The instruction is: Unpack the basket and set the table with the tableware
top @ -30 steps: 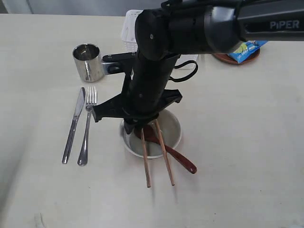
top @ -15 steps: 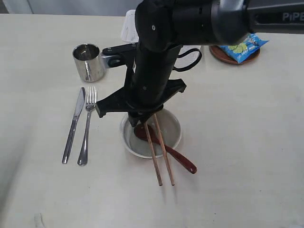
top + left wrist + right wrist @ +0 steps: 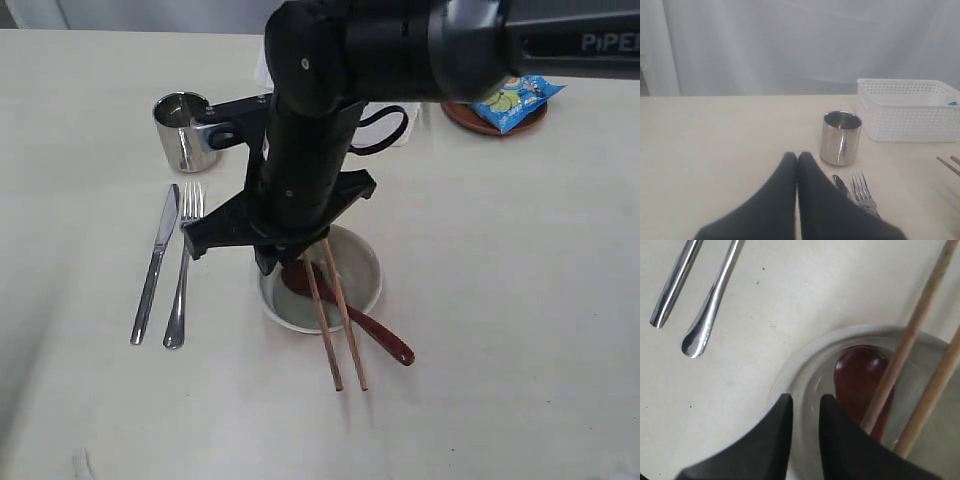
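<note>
The cream bowl [image 3: 366,276] stands mid-table with the reddish-brown spoon [image 3: 386,341] in it and both chopsticks [image 3: 336,331] lying across its rim. My right gripper [image 3: 805,401] hovers over the bowl's [image 3: 807,367] left rim, slightly open, holding nothing; the spoon [image 3: 858,373] and chopsticks [image 3: 910,334] lie beside it. Knife [image 3: 155,265] and fork [image 3: 181,280] lie side by side to the left. The steel cup [image 3: 183,130] stands behind them. My left gripper [image 3: 797,156] is shut and empty, well away from the cup [image 3: 840,138]. The right arm hides most of the white basket [image 3: 905,112].
A small brown plate [image 3: 468,122] at the back right carries the blue chip bag [image 3: 516,100]. The black right arm [image 3: 310,150] reaches across the middle above the bowl. Bare table [image 3: 520,300] stretches to the right and front.
One chopstick has shifted right to lie close beside the other. The right arm has since moved a little left over the bowl's rim. The bowl and cutlery have stayed put.
</note>
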### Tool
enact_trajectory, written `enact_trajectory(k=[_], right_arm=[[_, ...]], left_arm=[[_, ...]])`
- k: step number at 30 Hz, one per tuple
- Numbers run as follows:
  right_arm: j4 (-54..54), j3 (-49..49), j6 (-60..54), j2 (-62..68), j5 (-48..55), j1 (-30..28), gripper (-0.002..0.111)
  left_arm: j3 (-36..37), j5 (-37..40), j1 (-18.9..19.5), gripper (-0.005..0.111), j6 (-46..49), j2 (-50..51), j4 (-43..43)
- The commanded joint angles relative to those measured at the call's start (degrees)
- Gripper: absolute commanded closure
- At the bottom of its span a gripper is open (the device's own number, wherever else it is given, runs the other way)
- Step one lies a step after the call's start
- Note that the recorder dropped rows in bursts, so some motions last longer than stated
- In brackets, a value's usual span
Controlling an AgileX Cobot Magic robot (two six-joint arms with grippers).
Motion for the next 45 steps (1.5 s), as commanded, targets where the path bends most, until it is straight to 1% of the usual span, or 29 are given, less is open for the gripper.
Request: enact_trajectory(k=[1,16,22,25,29,32,40,45], right_arm=[[-0.2,-0.4,-0.4,1.1,-1.1,0.0,0.089],[-1.0,-0.4,1.4,4.5,-1.4,0.0,0.089],[-4.8,-0.4,4.5,4.5,-0.8,0.0,0.089],[-7.1,-0.4,6.3,4.0,-0.1,0.0,0.089],[-7.3,-0.4,7.3,3.7,-0.1,0.0,0.089],[-10.0,-0.4,9.5,3.7,0.8,0.0,0.089],[-10.3,-0.4,10.5,3.3,1.0,0.0,0.089],[-10.0,-0.4,9.9,-1.1,0.8,0.0,0.089]], left_arm=[[0.2,-0.4,-0.1,0.107,0.0,-0.2,-0.3],[0.2,-0.4,-0.1,0.107,0.0,-0.2,-0.3],[0.2,-0.4,-0.1,0.107,0.0,-0.2,-0.2],[0.2,-0.4,-0.1,0.107,0.0,-0.2,-0.2],[0.2,-0.4,-0.1,0.107,0.0,-0.2,-0.2],[0.2,-0.4,-0.1,0.107,0.0,-0.2,-0.2],[0.2,-0.4,-0.1,0.107,0.0,-0.2,-0.2],[0.2,-0.4,-0.1,0.107,0.0,-0.2,-0.2]])
